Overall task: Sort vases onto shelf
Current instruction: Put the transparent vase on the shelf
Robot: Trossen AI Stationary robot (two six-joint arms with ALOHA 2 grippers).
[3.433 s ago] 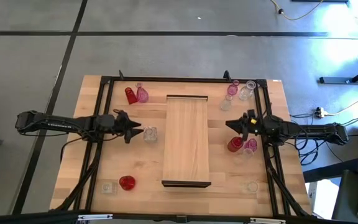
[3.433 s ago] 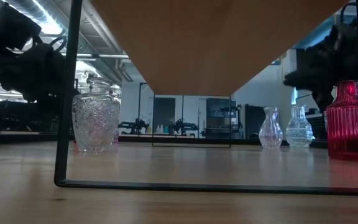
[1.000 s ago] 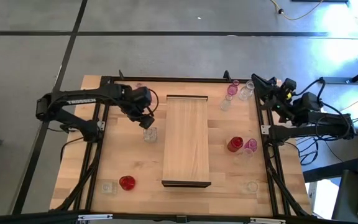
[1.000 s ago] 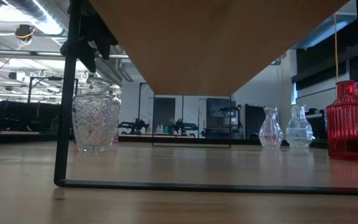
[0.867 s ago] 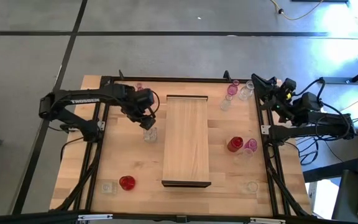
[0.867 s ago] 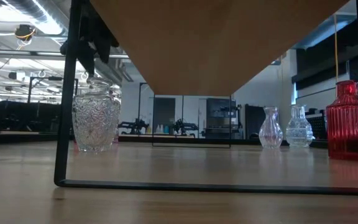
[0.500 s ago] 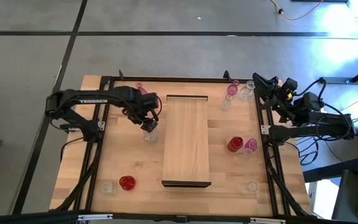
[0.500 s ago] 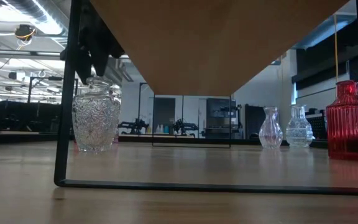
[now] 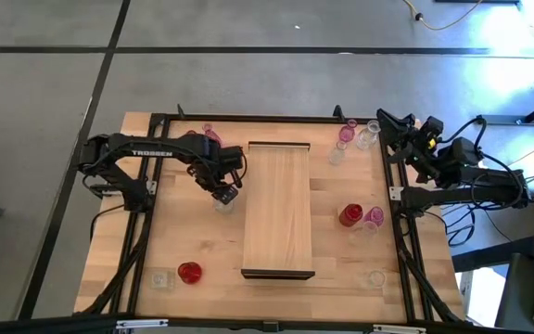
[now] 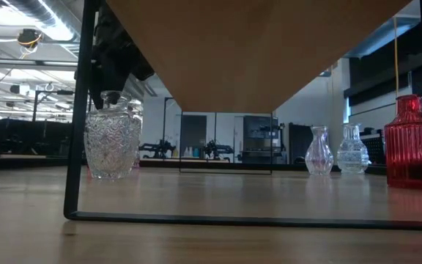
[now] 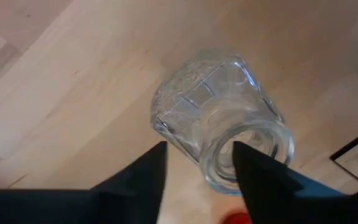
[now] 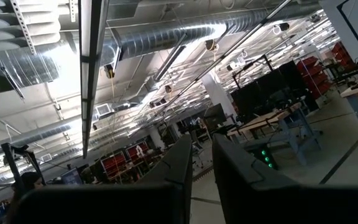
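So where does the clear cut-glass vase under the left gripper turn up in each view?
High view: vase just left of the shelf, under the left gripper.
Low view: vase at left, behind the black post.
Left wrist view: vase at centre, mouth mostly under the right finger's tip.
Right wrist view: not in it.
Shared landmark: the shelf's near edge.

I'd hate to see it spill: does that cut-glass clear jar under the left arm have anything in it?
Empty. The cut-glass clear jar stands upright in the low view, and the left wrist view looks down its open mouth to bare glass.

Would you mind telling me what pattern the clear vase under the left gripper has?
The clear vase has a cut, diamond-like textured pattern, best seen in the low view.
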